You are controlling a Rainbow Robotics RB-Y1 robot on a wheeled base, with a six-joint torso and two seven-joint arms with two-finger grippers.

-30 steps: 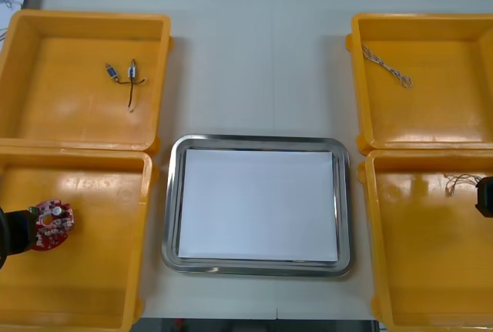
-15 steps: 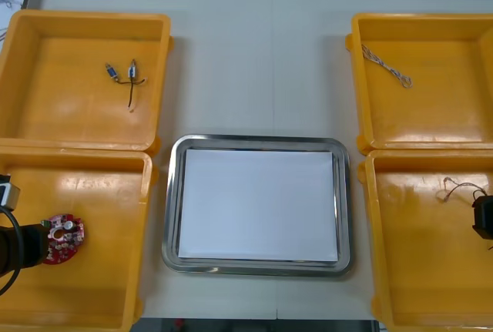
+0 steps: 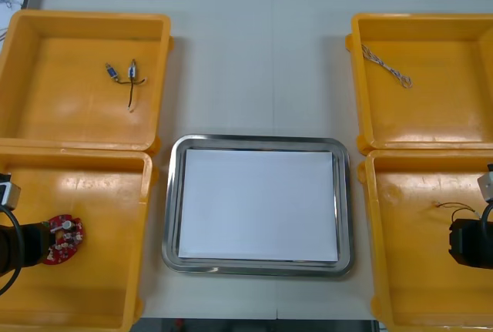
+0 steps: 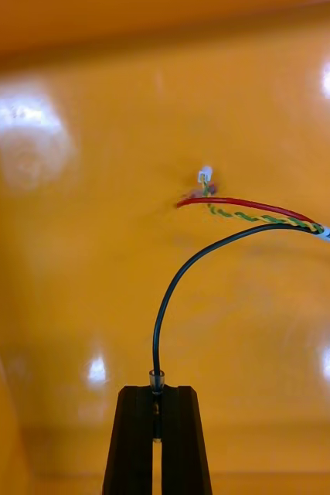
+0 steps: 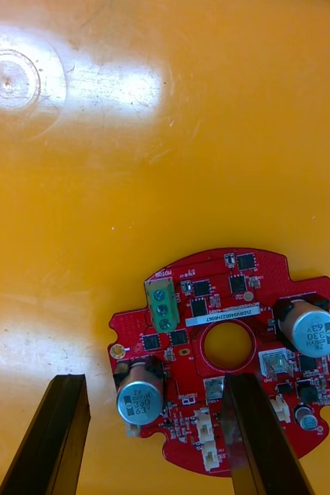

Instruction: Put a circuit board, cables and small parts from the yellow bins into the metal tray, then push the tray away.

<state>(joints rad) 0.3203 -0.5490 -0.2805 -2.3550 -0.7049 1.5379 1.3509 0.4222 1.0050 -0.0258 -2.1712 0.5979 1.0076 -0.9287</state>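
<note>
Two capacitors (image 5: 141, 398) marked 330 on circuit board (image 5: 211, 298), open left jaws astride one; right jaws gripping black cable (image 4: 156, 340)

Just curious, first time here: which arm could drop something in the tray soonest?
Probably right: the right claw is shut on the black cable; the left claw stands open over the circuit board.

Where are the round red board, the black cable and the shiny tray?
circuit board (image 5: 225, 300), left wrist view, red face near its middle hole.
black cable (image 4: 156, 348), right wrist view, straight stretch before the bend.
metal tray (image 3: 258, 141), front view, far rim.
</note>
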